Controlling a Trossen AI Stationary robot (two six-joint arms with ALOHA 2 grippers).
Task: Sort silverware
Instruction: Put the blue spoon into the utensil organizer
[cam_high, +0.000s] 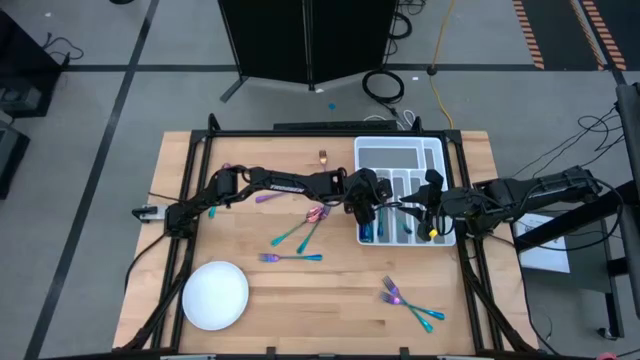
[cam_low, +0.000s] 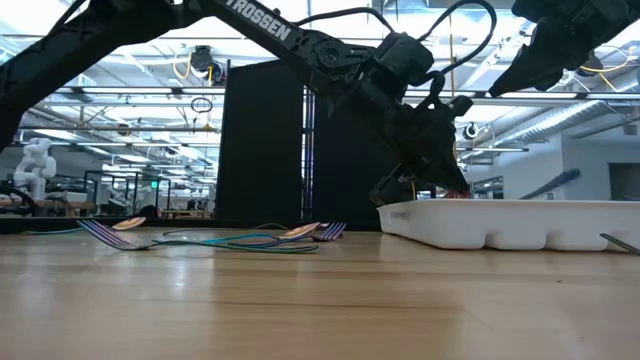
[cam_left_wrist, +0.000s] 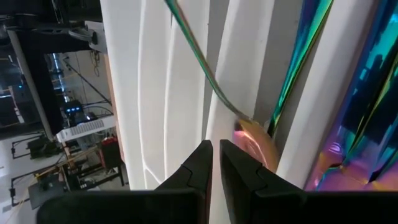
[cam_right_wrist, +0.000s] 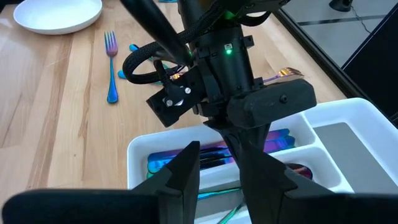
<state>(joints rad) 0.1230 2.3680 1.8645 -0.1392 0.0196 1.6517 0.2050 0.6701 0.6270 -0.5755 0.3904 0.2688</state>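
So, L gripper (cam_high: 371, 208) is down over the near-left corner of the white divided tray (cam_high: 400, 150), fingers (cam_left_wrist: 200, 163) nearly together w/ just a thin slit between them and nothing caught in that slit. Right past the tips a pinkish spoon (cam_left_wrist: 255, 142) lies in a tray slot, w/ a slim green-gold handle running away along the divider; more iridescent pieces sit in the next slot over. R gripper (cam_high: 432, 207) hangs above the tray's right half, close to the L one but not touching it, fingers (cam_right_wrist: 186, 165) partly apart and empty, looking down on the blue-purple pieces (cam_right_wrist: 205, 155) already lying in the long compartments. Rest of the silverware is out on the wooden table (cam_high: 300, 310): a spoon and two teal-handled pieces (cam_high: 298, 232) just left of the tray, a fork (cam_high: 290, 258) a bit nearer the front, a pair of forks (cam_high: 408, 303) crossed near the front right, one small piece (cam_high: 324, 156) near the back edge, another purple one (cam_high: 268, 197) under the L arm. Round white plate (cam_high: 215, 295) sits front left, well apart from the tray.
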